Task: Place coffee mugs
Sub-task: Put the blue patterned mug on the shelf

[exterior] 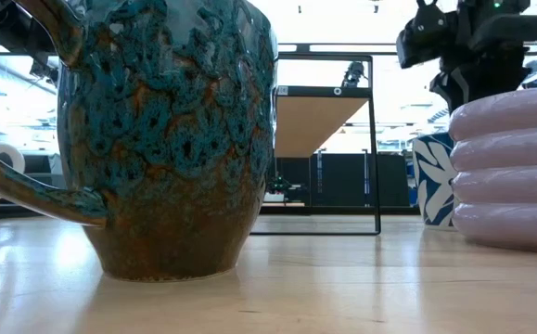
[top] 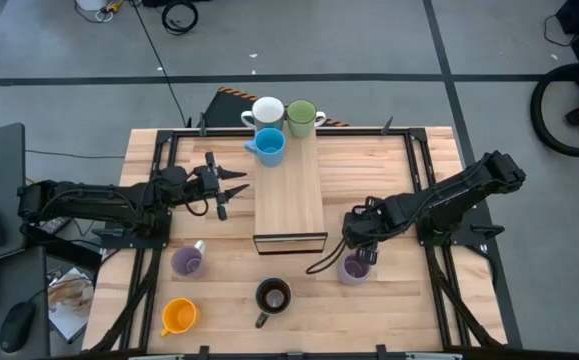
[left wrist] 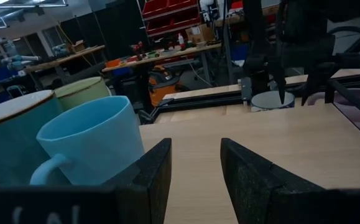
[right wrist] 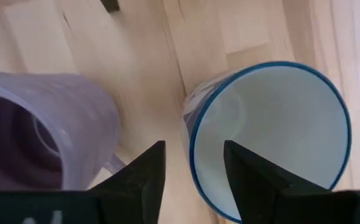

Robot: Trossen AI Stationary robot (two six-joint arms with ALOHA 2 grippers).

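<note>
I am lowering my right end effector (right wrist: 192, 165), fingers apart, astride the near rim of the patterned white mug (right wrist: 273, 130) beside the lilac mug (right wrist: 43, 130). I should be keeping one finger inside the wall and closing squarely.

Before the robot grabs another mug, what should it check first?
1. Right tool lined up on the patterned mug: ok, open, with one finger inside the rim and one outside.
2. Lilac mug clear of the outside finger: cannot tell. It stands very close, with its handle near that finger.
3. Left tool out of the way: ok. It is open and empty, beside the light blue mug.
4. Mugs already on the board upright: ok. These are the white mug, the green mug and the light blue one.
5. Room left on the board: ok, most of it is bare.
</note>
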